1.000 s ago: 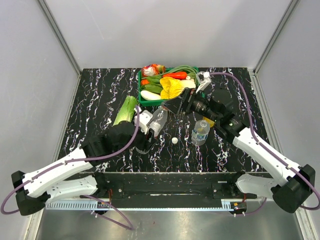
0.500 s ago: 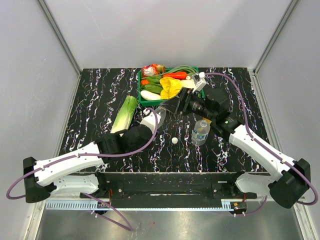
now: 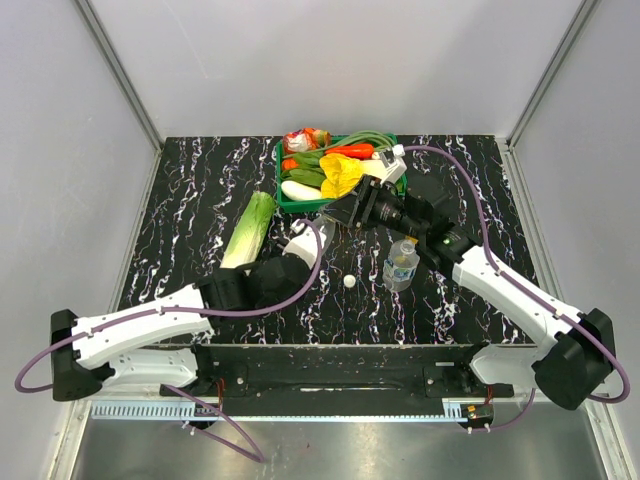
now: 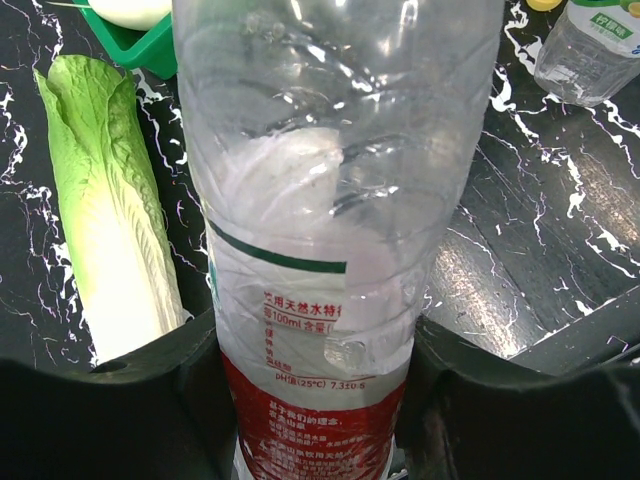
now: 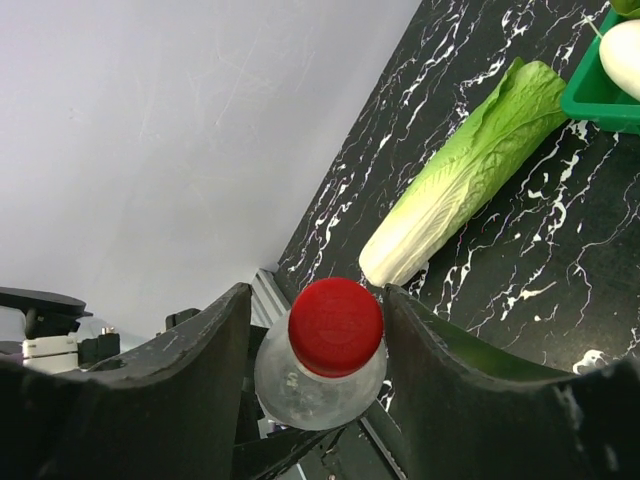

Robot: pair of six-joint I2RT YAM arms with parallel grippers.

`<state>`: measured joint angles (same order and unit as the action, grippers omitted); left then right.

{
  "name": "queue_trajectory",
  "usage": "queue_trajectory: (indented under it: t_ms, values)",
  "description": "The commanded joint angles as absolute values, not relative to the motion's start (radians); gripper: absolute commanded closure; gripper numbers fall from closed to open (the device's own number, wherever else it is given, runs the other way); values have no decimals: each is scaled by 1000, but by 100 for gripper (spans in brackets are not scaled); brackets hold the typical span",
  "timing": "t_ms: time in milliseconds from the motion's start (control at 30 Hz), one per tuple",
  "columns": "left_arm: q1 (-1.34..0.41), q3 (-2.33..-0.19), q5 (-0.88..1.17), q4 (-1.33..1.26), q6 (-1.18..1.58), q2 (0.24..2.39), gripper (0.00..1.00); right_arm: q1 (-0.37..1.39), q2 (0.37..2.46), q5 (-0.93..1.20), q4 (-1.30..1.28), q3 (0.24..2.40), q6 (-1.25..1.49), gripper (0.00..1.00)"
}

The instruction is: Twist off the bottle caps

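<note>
while the right gripper [image 5: 316, 300] sits with jaws spread either side of the red cap [image 5: 336, 326], not clearly pinching it, the cap faces straight into its palm. the left gripper [image 4: 315, 345] is pressed onto the bottle [image 4: 320, 250] low down; from above, the bottle's long axis runs from there toward two o'clock, cap end leading, nearer the right arm.

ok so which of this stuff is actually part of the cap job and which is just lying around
Job in hand:
- red cap, flanked by the right pincer
- clear bottle it sits on, gripped by the left pincer
- white cap, loose on the table
- second bottle, standing

Just lying about:
- cabbage
- green tray of vegetables
</note>
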<state>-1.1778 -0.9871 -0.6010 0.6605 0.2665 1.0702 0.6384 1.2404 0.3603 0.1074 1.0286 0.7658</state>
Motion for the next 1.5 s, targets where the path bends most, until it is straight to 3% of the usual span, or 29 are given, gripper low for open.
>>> queue_trajectory:
  t_ms: [0, 167, 300, 400, 533, 967, 1300, 1467]
  values:
    - [-1187, -1026, -647, 660, 284, 1081, 78, 629, 1220, 377, 172, 1057, 784, 40]
    - [-1190, -1025, -653, 664, 287, 1097, 78, 627, 1218, 373, 170, 1049, 781, 42]
    - [-1192, -1019, -655, 664, 288, 1098, 78, 623, 1242, 394, 153, 1065, 778, 62]
    - [-1190, -1011, -661, 664, 288, 1098, 78, 623, 1247, 402, 153, 1066, 770, 70]
    - [-1190, -1002, -661, 663, 291, 1097, 79, 623, 1246, 393, 146, 1062, 752, 100]
    - [-1151, -939, -490, 548, 267, 1089, 84, 621, 1204, 380, 138, 1037, 696, 100]
    - [-999, -815, -100, 378, 242, 921, 85, 620, 1167, 442, 215, 1006, 669, 100]
    - [-919, -749, 210, 270, 252, 844, 86, 620, 1129, 478, 270, 974, 643, 100]
